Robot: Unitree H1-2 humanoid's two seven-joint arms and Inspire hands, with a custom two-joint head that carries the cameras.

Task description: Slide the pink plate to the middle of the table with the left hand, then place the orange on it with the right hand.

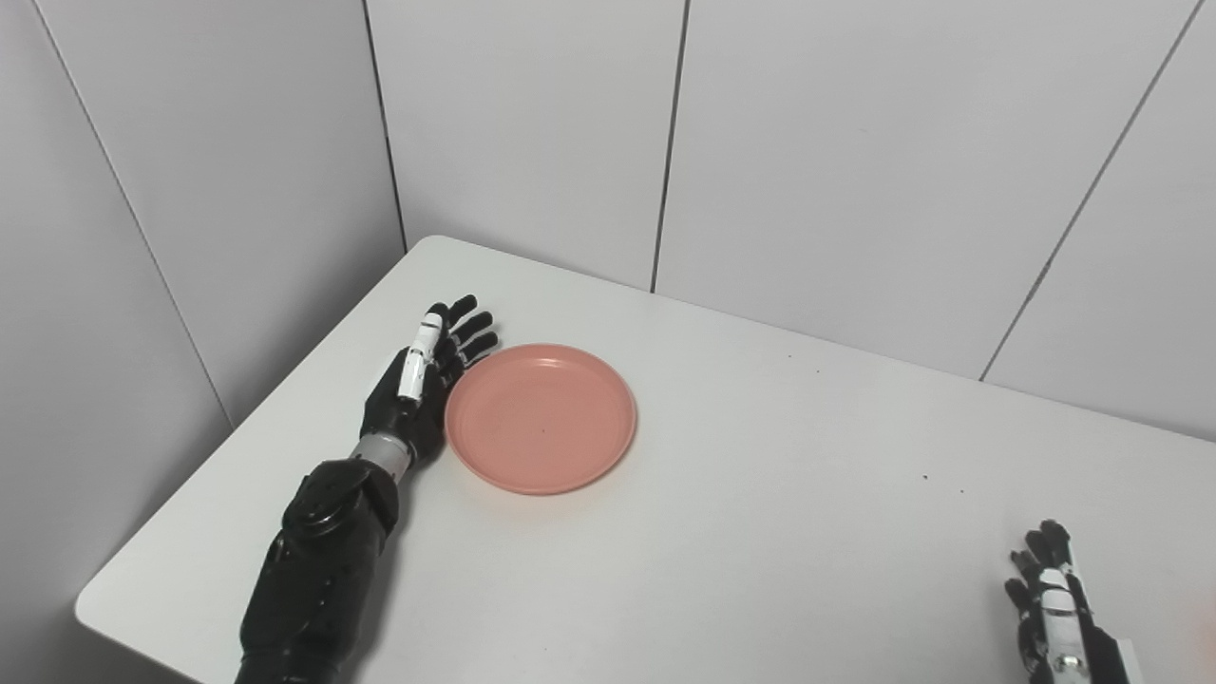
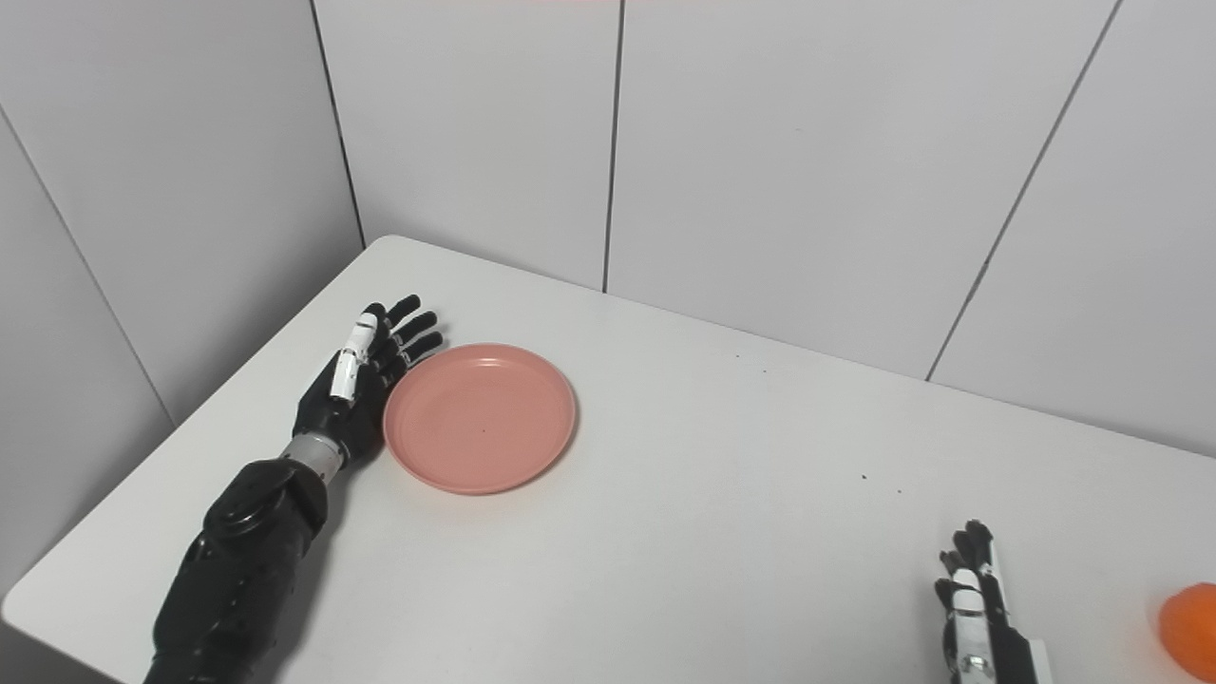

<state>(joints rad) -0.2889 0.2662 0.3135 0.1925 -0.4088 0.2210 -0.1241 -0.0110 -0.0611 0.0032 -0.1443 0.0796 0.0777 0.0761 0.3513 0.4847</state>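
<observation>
The pink plate (image 1: 541,418) lies flat on the left part of the white table (image 1: 760,494). My left hand (image 1: 423,380) rests open on the table against the plate's left rim, fingers stretched out along its far-left edge. My right hand (image 2: 974,608) is open at the bottom right, low over the table, holding nothing. The orange (image 2: 1189,627) sits at the far right edge of the right eye view, to the right of that hand and apart from it. In the left eye view the orange is all but out of frame.
Grey wall panels (image 1: 817,161) close off the table at the back and left. The table's rounded left corner (image 1: 95,603) is near my left arm. Bare tabletop stretches between the plate and my right hand.
</observation>
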